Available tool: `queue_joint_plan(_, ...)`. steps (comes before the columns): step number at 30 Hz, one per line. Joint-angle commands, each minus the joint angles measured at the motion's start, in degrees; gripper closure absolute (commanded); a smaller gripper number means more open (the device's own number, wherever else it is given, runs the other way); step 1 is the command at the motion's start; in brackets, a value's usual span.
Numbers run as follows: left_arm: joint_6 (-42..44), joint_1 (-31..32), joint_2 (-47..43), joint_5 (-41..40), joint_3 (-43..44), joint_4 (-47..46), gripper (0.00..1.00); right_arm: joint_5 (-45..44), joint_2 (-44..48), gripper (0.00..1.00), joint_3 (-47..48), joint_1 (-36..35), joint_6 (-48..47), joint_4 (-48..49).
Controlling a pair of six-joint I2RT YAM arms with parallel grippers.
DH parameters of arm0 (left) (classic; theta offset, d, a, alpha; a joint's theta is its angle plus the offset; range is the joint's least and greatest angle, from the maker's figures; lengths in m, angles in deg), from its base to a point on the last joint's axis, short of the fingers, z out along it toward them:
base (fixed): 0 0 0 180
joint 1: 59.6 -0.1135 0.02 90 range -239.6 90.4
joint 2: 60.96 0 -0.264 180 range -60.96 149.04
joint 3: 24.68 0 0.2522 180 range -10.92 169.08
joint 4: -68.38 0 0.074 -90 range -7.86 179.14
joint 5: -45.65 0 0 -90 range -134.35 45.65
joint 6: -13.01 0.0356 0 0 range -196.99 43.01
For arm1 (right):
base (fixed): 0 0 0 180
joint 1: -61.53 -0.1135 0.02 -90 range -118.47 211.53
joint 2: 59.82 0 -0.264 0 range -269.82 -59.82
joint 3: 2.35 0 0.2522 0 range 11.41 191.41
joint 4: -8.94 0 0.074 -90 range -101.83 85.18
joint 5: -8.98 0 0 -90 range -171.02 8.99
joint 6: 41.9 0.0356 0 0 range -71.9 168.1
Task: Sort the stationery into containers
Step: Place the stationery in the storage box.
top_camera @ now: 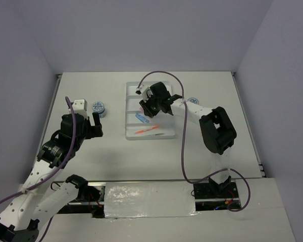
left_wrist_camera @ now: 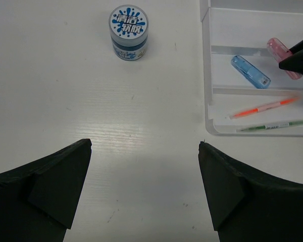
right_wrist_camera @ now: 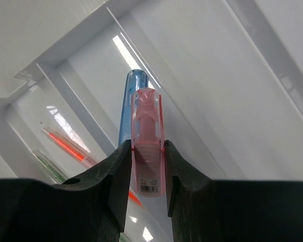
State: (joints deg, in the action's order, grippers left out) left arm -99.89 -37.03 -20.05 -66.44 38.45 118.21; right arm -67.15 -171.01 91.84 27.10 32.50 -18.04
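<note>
The white four-compartment tray (top_camera: 135, 93) stands at the table's middle. My right gripper (top_camera: 147, 108) reaches into it, shut on a pink stick (right_wrist_camera: 147, 116), held low over the compartment where a blue stick (right_wrist_camera: 130, 96) lies. The pink stick (left_wrist_camera: 283, 55) and blue stick (left_wrist_camera: 250, 71) also show in the left wrist view. An orange pen (left_wrist_camera: 265, 107) and a green pen (left_wrist_camera: 272, 125) lie in the nearest compartment. My left gripper (top_camera: 88, 120) is open and empty (left_wrist_camera: 144, 146) above bare table, short of a blue-white tub (left_wrist_camera: 129, 33).
A second blue-white tub (top_camera: 193, 101) stands right of the tray, beside my right arm. The first tub (top_camera: 98, 108) is left of the tray. The tray's near left corner (left_wrist_camera: 208, 128) is well to the right of my left gripper.
</note>
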Motion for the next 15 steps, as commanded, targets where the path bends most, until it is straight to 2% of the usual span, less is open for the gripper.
queue_joint_plan(1, 1.2, -0.4, -0.7, 1.0, 0.0, -2.3, 0.01, 0.5, -1.8, 0.74, 4.9, 0.2, -4.6, -1.7)
queue_joint_plan(5, 1.3, -0.4, -1.1, 1.0, -0.1, -2.4, 0.01, 0.7, -3.8, 0.66, 6.9, 0.3, -5.9, -3.8)
queue_joint_plan(6, 1.4, -0.4, -1.3, 1.0, -0.1, -2.4, 0.01, 1.0, -3.9, 0.59, 7.1, 0.3, -5.9, -4.2)
queue_joint_plan(9, 1.4, -0.4, -1.3, 1.1, -0.1, -2.5, 0.01, 1.7, -3.8, 0.50, 5.7, 0.2, -5.8, -3.6)
queue_joint_plan(13, 1.5, -0.5, -1.1, 1.2, -0.1, -2.4, 0.01, 3.3, -1.5, 0.46, 3.5, 0.3, -5.2, -1.7)
queue_joint_plan(14, 1.5, -0.5, -1.1, 1.2, -0.1, -2.4, 0.01, 3.4, -1.1, 0.41, 3.1, 0.2, -5.1, -1.5)
queue_joint_plan(15, 1.5, -0.5, -1.0, 1.1, -0.1, -2.4, 0.01, 3.3, -0.2, 0.40, 2.4, 0.2, -4.6, -0.9)
